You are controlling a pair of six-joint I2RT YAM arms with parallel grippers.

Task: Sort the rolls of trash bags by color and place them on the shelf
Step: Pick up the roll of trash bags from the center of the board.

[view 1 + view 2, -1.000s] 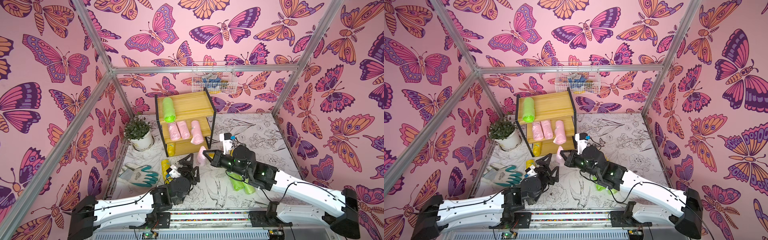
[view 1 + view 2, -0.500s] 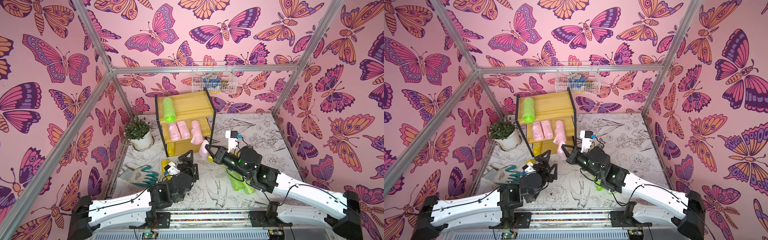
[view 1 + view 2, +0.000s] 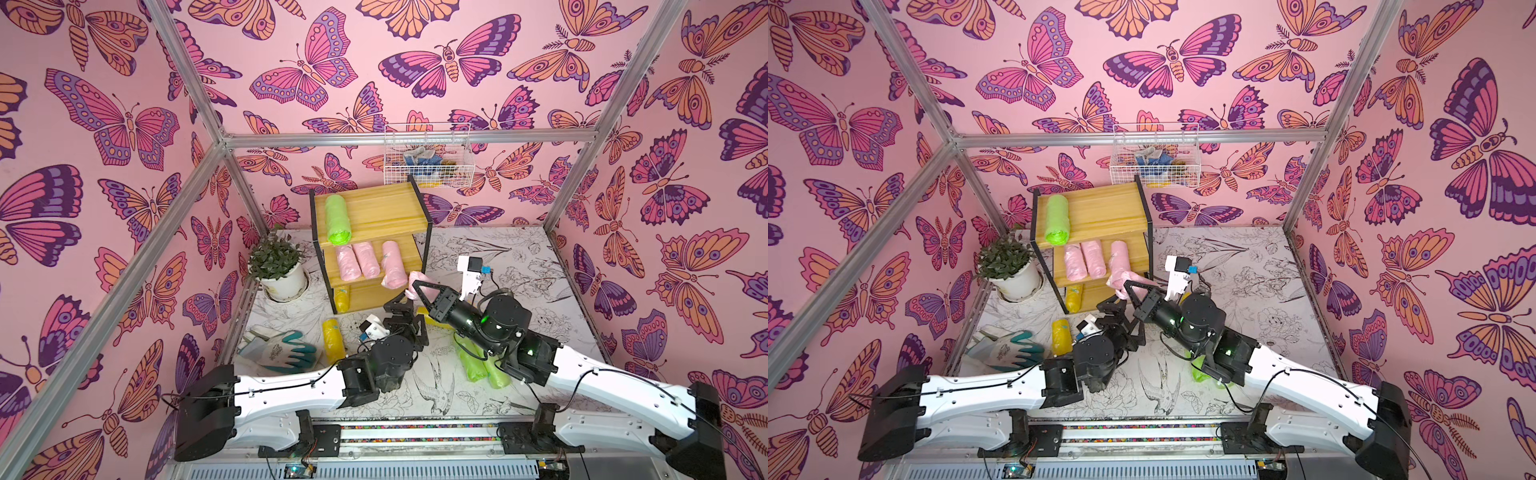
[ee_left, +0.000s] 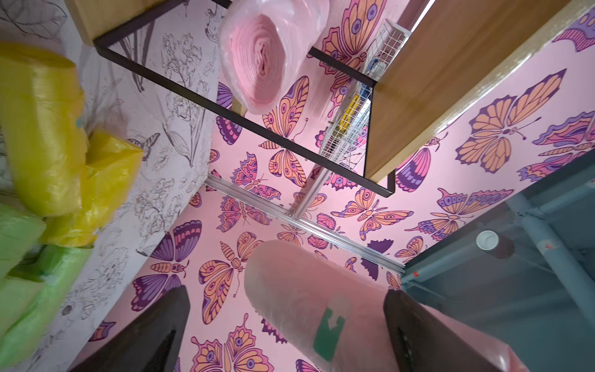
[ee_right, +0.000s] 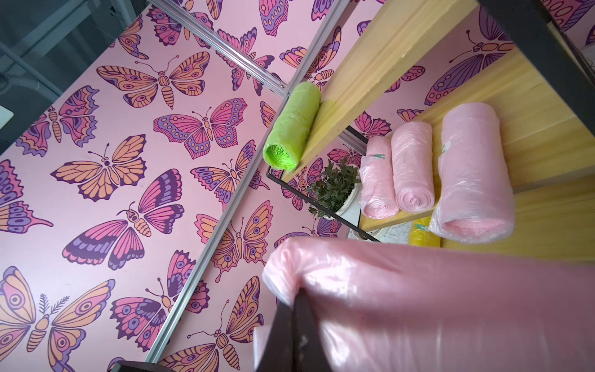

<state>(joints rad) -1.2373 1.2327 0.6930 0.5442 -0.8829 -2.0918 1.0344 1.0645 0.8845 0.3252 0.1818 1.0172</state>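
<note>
My right gripper (image 3: 417,286) is shut on the crinkled end of a pale pink roll (image 3: 415,277), held in the air by the shelf's (image 3: 374,208) front right corner. In the right wrist view the shut fingertips (image 5: 295,298) pinch its plastic (image 5: 450,306). My left gripper (image 3: 405,311) is open just below, and the roll (image 4: 322,290) with its teal label lies between its spread fingers (image 4: 167,309). The shelf holds a green roll (image 3: 338,219) on top, three pink rolls (image 3: 365,259) in the middle and a yellow one (image 3: 341,298) at the bottom.
On the table lie a yellow roll (image 3: 332,345), another yellow one (image 3: 432,322) under the right arm and green rolls (image 3: 473,365). Gloves (image 3: 282,353) and a potted plant (image 3: 278,266) sit at the left. A white wire basket (image 3: 428,153) hangs on the back wall.
The right gripper has lifted the pink roll up and closer to the shelf. The left gripper has moved right and forward, coming in under the roll, still open.
</note>
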